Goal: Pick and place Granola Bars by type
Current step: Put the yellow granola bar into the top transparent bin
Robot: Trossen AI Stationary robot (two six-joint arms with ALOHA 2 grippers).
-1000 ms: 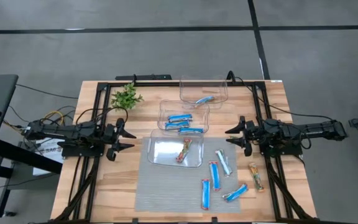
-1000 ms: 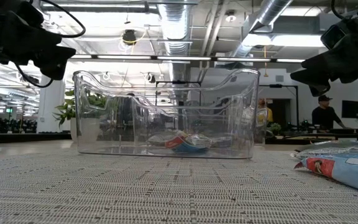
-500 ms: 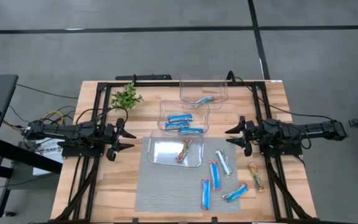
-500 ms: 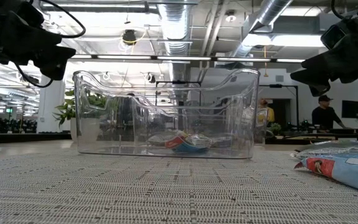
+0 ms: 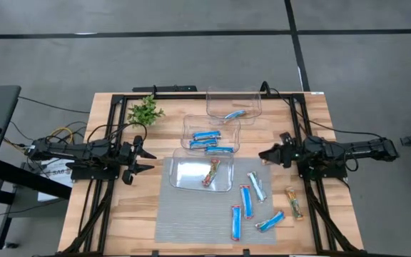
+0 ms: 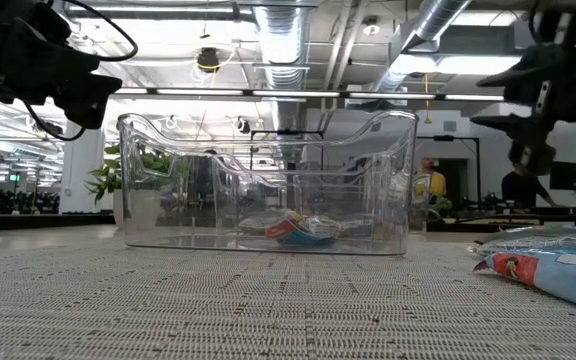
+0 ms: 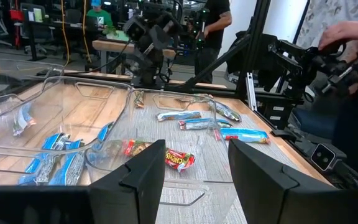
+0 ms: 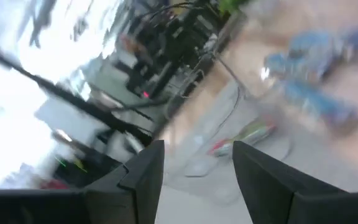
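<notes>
Table (image 5: 113, 214) | high view only: loose Granola Bars (image 5: 246, 200) | both end effectors spread

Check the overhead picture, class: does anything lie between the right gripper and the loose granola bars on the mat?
Nothing visible does. The right gripper hangs open over bare wood beside the grey mat; the nearest loose bars lie uncovered on the mat, with the clear bins off to one side.

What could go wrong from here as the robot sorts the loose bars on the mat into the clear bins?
1. Two blue bars and a pale one lie close together, so the open right end effector might nudge a neighbour.
2. The orange-brown bar lies off the mat beside the arm's frame, awkward to reach.
</notes>
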